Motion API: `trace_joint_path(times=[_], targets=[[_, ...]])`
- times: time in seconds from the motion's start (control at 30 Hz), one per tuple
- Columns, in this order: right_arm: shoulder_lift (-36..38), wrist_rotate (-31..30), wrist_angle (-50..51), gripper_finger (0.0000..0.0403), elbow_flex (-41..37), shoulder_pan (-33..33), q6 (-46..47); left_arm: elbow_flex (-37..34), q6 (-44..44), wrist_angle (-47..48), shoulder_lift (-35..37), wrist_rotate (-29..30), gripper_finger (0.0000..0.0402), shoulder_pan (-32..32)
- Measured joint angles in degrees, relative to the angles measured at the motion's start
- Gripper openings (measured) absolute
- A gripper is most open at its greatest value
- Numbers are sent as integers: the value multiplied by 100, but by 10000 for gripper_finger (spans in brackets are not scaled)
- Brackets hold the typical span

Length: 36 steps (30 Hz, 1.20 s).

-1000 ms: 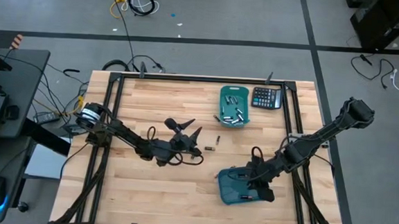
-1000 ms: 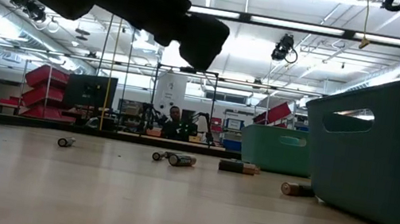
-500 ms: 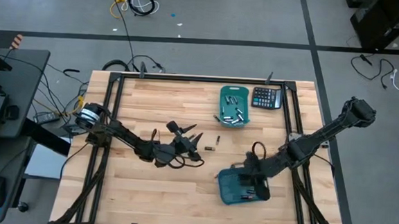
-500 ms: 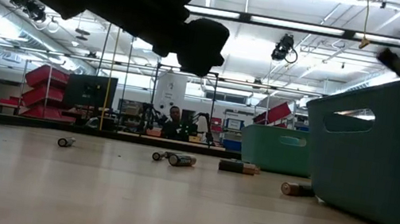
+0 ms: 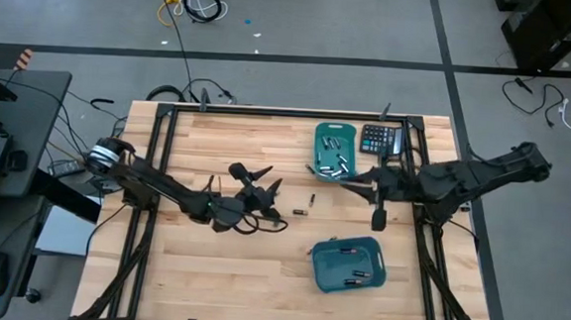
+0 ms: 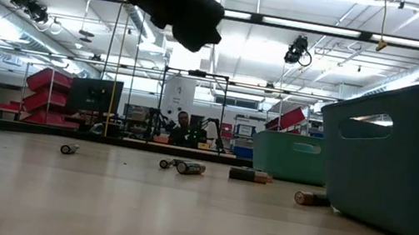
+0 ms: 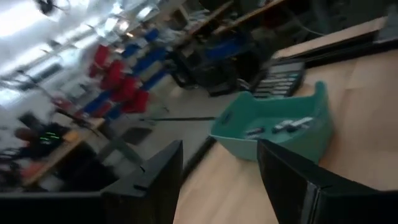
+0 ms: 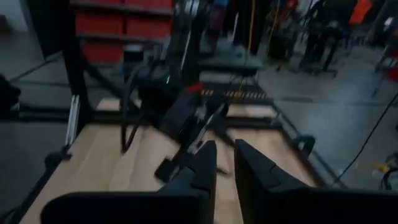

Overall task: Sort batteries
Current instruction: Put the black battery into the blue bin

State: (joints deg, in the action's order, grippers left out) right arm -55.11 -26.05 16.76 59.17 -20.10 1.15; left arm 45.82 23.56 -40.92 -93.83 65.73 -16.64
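Left gripper (image 5: pixel 262 186) hung over mid-table, fingers spread wide, nothing between them. Right gripper (image 5: pixel 362 181) hovered beside the far teal bin (image 5: pixel 334 151), fingers nearly together, holding nothing. Batteries (image 5: pixel 336 163) lay in that bin, more in the near bin (image 5: pixel 349 264), two loose (image 5: pixel 306 205) between.

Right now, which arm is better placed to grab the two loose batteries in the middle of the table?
Probably the left: its open tool hovers right beside the batteries, while the right tool is off near the far bin.
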Motion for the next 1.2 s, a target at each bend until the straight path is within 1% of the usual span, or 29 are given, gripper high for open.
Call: trace_joint_path(times=[0.07, 0.1, 0.13, 0.2, 0.23, 0.27, 0.37, 0.43, 0.53, 0.7, 0.87, 1.07, 1.13, 1.2], targets=[[-3, 19, 308, 38, -116, -43, 362, 0, -607, 574, 192, -432, 209, 4], [-11, 23, 440, 36, -180, -52, 577, 0, -987, 951, 318, -865, 209, 33], [-11, 29, 531, 33, -270, -50, 787, 0, -1381, 1351, 443, -1476, 208, 91], [-7, 27, 749, 28, -445, -32, 1072, 2, -2044, 2016, 627, -2977, 207, 285], [-10, 29, 868, 25, -511, -19, 1108, 2, -2270, 2280, 643, -3495, 205, 379], [-11, 29, 947, 23, -568, -6, 1114, 2, -2391, 2495, 632, -3744, 203, 461], [-4, 27, 981, 17, -716, 51, 1048, 0, -2545, 3072, 492, -3834, 199, 703], [-7, 27, 955, 14, -785, 93, 932, 0, -2609, 3260, 309, -3840, 198, 912], [-4, 25, 905, 12, -817, 178, 830, 0, -2685, 3162, 6, -3833, 198, 1166], [-4, 23, 923, 12, -819, 205, 796, 0, -2511, 3169, -413, -3883, 198, 1309], [-4, 23, 927, 13, -819, 215, 749, 0, -2654, 3204, -695, -4385, 198, 1479], [-4, 23, 928, 12, -819, 215, 638, 9, -2819, 3292, -933, -4449, 197, 1572], [-4, 23, 924, 13, -819, 214, 620, 8, -2865, 3301, -988, -4494, 192, 1618], [-4, 23, 927, 14, -819, 215, 583, -47, -2968, 3265, -1053, -4555, 177, 1647]])
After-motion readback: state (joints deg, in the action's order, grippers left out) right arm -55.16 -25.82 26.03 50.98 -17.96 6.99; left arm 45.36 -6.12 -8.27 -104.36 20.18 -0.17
